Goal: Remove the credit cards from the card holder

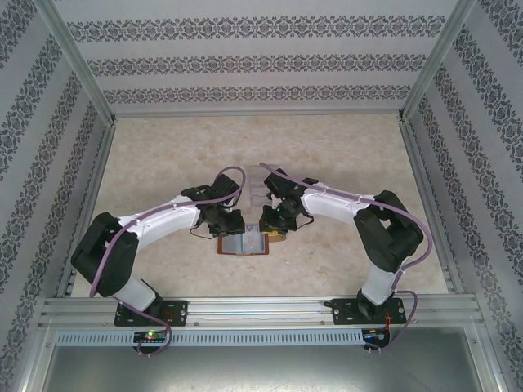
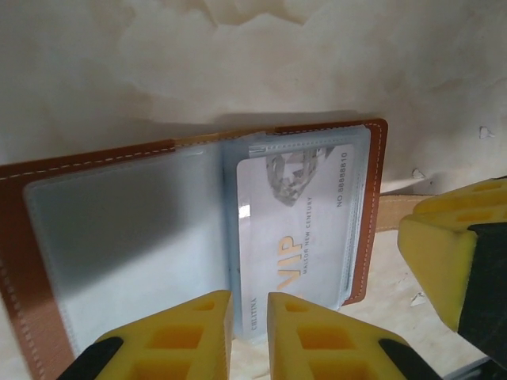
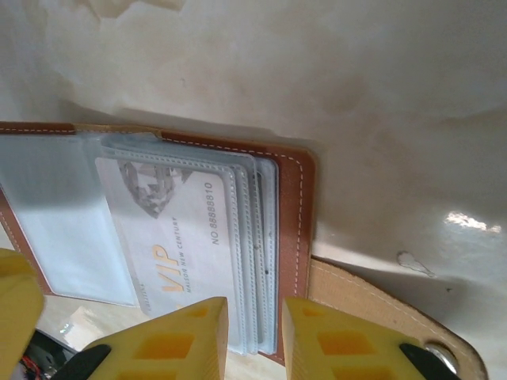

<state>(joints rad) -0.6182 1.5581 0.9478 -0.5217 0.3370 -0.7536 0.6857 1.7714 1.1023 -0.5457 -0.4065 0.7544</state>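
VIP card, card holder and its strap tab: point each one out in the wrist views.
VIP card [image 2: 297, 229], left wrist view, on its pale printed face.
card holder [image 2: 16, 237], left wrist view, on its brown leather border.
strap tab [image 3: 372, 305], right wrist view, on the strap's tan surface.

Open wallet [image 1: 243, 244] flat on pale marbled table [image 1: 163, 155], brown border, grey-blue inside. Left gripper [image 1: 232, 222] down near its middle, right gripper [image 1: 266, 221] at its far right edge, both touching or nearly so (jaw gap too small to read). Brown tab [image 1: 277, 238] poking out on the right side. Clear rack [image 1: 258, 193] just behind, between the two wrists. Patterned walls [image 1: 245, 57] on three sides; metal rail [image 1: 261, 309] along the near edge.
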